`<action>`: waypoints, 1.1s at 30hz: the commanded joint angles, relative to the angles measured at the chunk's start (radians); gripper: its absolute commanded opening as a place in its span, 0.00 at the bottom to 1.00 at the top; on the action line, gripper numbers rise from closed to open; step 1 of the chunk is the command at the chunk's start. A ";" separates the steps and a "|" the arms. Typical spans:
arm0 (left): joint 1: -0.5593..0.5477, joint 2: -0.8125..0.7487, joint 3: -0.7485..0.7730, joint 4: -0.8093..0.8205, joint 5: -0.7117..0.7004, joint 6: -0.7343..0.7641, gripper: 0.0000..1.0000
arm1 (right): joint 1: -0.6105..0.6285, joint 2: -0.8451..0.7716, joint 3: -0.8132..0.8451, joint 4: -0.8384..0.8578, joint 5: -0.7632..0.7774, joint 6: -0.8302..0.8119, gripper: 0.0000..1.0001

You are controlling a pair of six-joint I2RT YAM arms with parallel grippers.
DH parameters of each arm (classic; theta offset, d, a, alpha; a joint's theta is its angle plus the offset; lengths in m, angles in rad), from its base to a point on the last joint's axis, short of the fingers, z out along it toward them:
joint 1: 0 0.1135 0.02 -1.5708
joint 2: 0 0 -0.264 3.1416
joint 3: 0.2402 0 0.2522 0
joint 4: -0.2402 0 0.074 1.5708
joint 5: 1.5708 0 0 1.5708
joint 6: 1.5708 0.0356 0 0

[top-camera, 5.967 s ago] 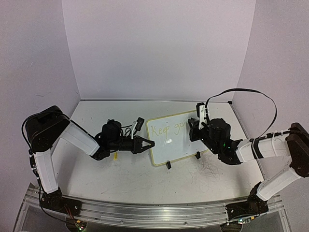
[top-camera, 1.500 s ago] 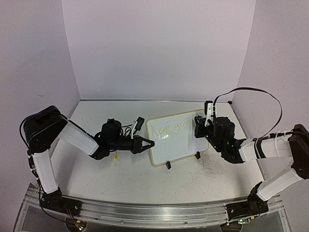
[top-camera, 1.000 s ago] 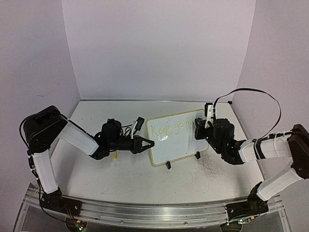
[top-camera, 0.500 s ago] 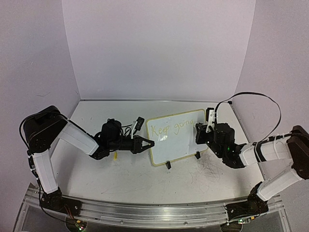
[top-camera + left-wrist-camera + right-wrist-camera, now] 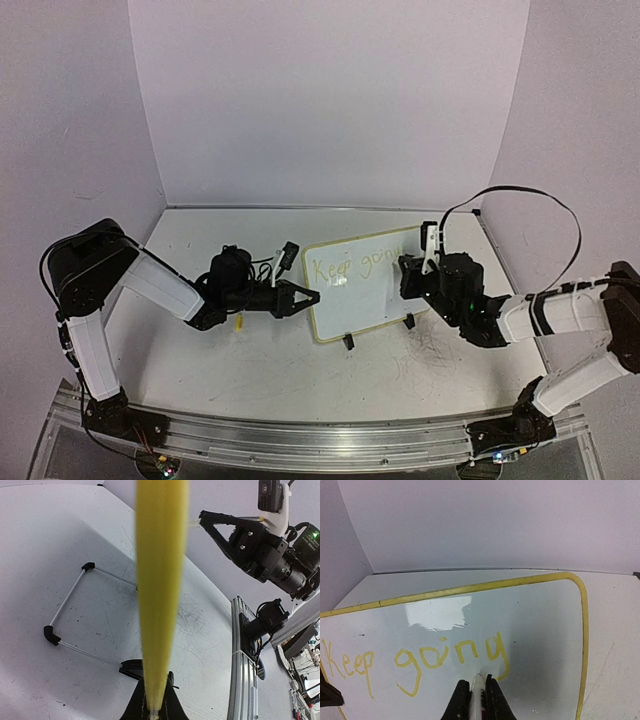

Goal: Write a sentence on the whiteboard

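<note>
The whiteboard [image 5: 370, 295] stands tilted on the table's middle right, on black clip feet [image 5: 348, 341]. The sentence [image 5: 420, 657] on it reads "Keep going" in yellow; it shows small in the top view as well [image 5: 350, 267]. My left gripper [image 5: 312, 297] is shut on the board's left edge, whose yellow rim [image 5: 161, 580] runs up the left wrist view from between the fingers [image 5: 134, 707]. My right gripper [image 5: 478, 692] is shut on a white marker [image 5: 478, 687], its tip just below the last "g". The right gripper [image 5: 408, 276] is at the board's right side.
The tabletop [image 5: 430, 350] is scuffed with grey scribbles near the board's right foot. A small yellow piece [image 5: 239, 322] lies under my left arm. Walls close in on three sides; a metal rail [image 5: 320, 440] runs along the near edge. A black cable [image 5: 520, 192] loops above my right arm.
My right gripper with the marker has shifted slightly right and back along the board, and more of "going" now shows. The left arm and board have not moved.
</note>
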 commanded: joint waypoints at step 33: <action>-0.010 -0.019 0.009 -0.031 -0.079 -0.032 0.00 | 0.183 -0.052 -0.019 -0.015 -0.252 -0.161 0.00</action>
